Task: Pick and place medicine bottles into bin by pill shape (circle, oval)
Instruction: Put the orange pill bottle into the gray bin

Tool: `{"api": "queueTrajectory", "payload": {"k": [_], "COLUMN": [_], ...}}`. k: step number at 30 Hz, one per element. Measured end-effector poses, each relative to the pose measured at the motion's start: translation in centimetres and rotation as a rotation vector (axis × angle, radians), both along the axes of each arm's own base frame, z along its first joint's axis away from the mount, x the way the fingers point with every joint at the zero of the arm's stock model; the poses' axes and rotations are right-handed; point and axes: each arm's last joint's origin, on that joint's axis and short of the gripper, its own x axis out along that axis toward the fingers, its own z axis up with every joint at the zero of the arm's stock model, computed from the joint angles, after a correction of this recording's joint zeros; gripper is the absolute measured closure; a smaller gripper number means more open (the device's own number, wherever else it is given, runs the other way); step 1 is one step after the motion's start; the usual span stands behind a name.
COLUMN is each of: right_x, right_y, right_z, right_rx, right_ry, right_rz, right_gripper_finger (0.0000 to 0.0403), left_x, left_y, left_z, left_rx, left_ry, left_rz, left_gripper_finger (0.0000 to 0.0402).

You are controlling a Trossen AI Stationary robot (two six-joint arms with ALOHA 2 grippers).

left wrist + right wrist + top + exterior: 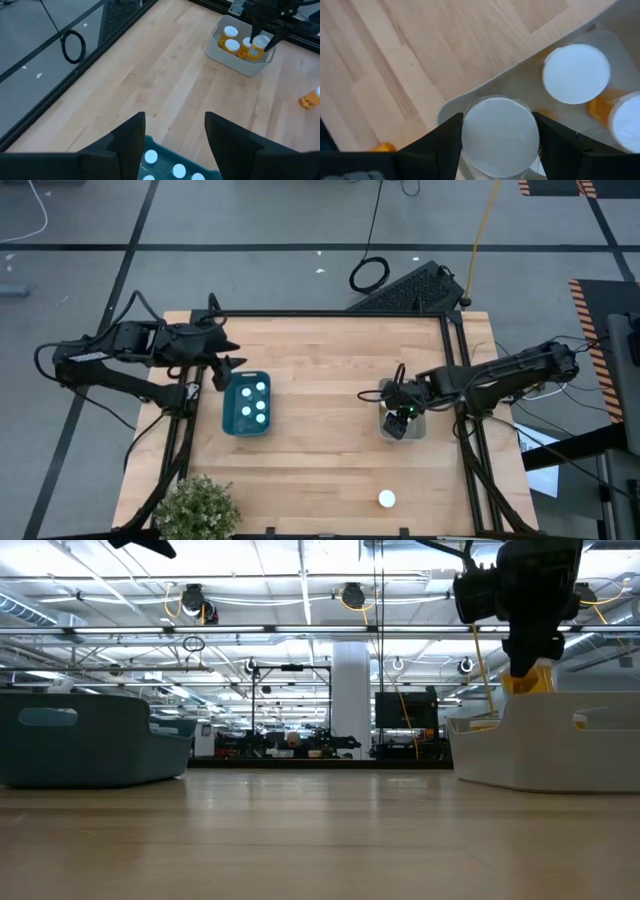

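Observation:
My right gripper (400, 417) hangs over the white bin (417, 430) at the table's right, shut on a medicine bottle (500, 136) with a white cap and amber body. Three more capped bottles (576, 74) stand upright in that bin. Another bottle (386, 499) rests on the table near the front edge. My left gripper (175, 125) is open with nothing between its fingers, above the far end of the blue bin (247, 406), which holds several white-capped bottles (252, 404). My right gripper pinches the bottle between its two fingers at opposite sides of the top, by the white cap (470, 137). The fingers come from above, pointing down. The bottle hangs upright below them, its amber body (527, 680) partly below the white bin's rim.
A potted plant (195, 508) stands at the near left corner. A black textured panel lies on the floor beyond the far edge. Bare wood stretches between the two bins and along the table's front.

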Motion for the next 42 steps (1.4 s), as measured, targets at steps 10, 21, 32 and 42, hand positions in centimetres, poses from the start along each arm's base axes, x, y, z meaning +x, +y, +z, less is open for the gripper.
{"api": "queueTrajectory", "payload": {"k": [10,21,32,42], "right_x": [-0.2,0.0,-0.2,-0.5], "right_y": [-1.4,-1.5,-1.5,-1.4], "right_z": [-1.1,-2.5,-3.1,-2.6], "right_rx": [-0.019,-0.003,-0.023,0.006], "right_ry": [0.015,-0.045,-0.044,-0.064], "right_rz": [-0.004,0.024,0.076,0.076], "right_gripper_finger": [0.0192,0.0184,0.0161,0.0131], "left_x": [0.0,-0.1,-0.1,-0.2], "left_y": [0.5,1.0,1.4,1.6], "left_z": [0.0,0.0,0.0,0.0], "left_rx": [0.02,0.012,0.011,0.022], "left_ry": [0.011,0.013,0.019,0.025], "left_rz": [0.013,0.02,0.023,0.022], "left_gripper_finger": [0.0192,0.0192,0.0192,0.0192]}}
